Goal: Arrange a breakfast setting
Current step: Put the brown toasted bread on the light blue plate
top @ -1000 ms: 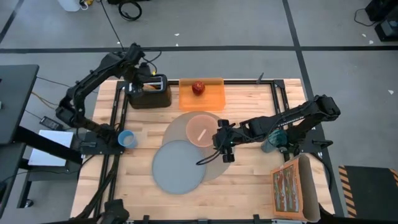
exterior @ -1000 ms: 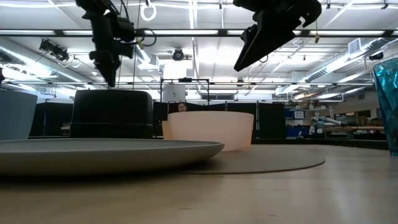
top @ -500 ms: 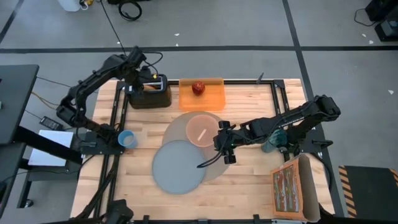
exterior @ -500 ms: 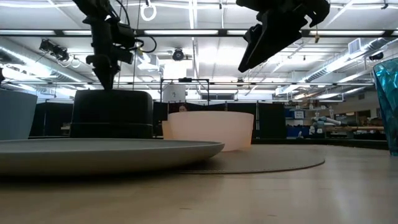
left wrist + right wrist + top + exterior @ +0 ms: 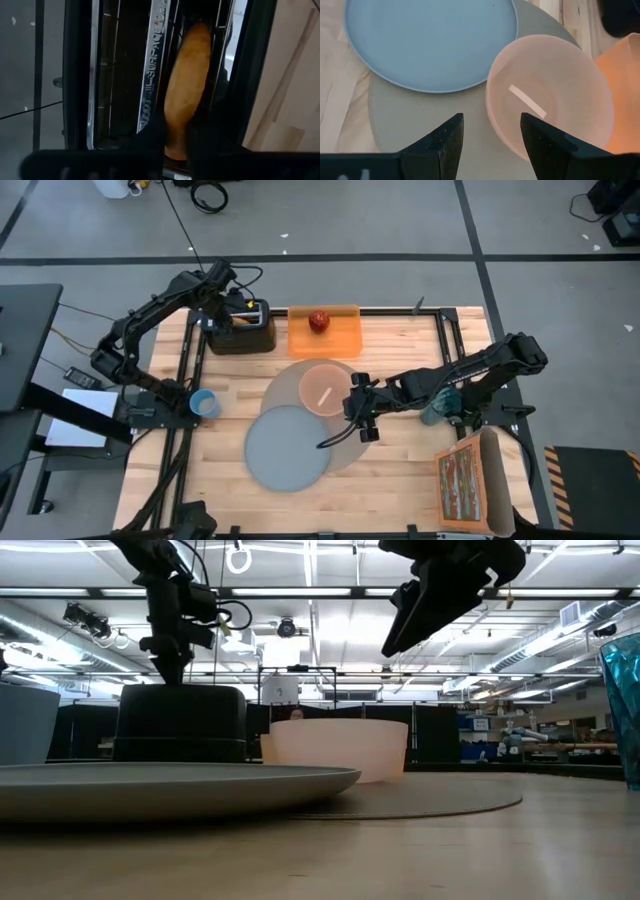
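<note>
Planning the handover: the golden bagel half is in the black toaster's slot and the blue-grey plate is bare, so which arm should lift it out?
Left. The left gripper is right at the black toaster, fingers around the golden bagel half. The right gripper hangs open over the round grey mat.

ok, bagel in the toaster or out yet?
In. The bagel stands on edge in a toaster slot, with the left gripper closed on its near edge. The plate is empty.
</note>
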Robot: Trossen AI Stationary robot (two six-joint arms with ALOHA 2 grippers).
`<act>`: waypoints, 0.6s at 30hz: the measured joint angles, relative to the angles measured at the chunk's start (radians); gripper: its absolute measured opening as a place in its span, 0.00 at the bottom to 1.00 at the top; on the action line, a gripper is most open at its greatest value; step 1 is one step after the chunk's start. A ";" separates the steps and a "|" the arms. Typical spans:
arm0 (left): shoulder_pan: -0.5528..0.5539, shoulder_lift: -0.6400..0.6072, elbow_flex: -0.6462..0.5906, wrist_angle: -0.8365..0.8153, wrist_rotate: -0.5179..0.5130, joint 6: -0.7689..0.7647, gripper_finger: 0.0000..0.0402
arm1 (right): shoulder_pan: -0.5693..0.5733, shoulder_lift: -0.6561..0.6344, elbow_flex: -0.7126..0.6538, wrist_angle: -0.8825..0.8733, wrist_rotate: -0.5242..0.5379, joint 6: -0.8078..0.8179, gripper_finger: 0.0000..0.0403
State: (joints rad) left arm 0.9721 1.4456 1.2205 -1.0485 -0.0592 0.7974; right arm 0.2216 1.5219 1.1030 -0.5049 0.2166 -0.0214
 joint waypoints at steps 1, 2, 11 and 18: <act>-0.002 0.000 0.000 0.000 0.000 -0.001 0.10 | -0.001 0.000 0.000 0.000 0.001 -0.007 0.51; -0.005 0.000 0.000 -0.001 -0.001 -0.007 0.08 | -0.002 0.000 0.000 0.000 0.006 -0.015 0.51; -0.056 -0.021 0.111 -0.077 -0.037 -0.088 0.07 | -0.007 -0.030 0.000 -0.023 0.109 -0.061 0.51; -0.117 -0.021 0.345 -0.243 -0.075 -0.162 0.08 | -0.035 -0.054 0.000 -0.019 0.117 -0.061 0.51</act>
State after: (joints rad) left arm 0.8548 1.4246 1.5659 -1.2912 -0.1339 0.6358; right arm 0.1865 1.4681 1.1030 -0.5243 0.3337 -0.0822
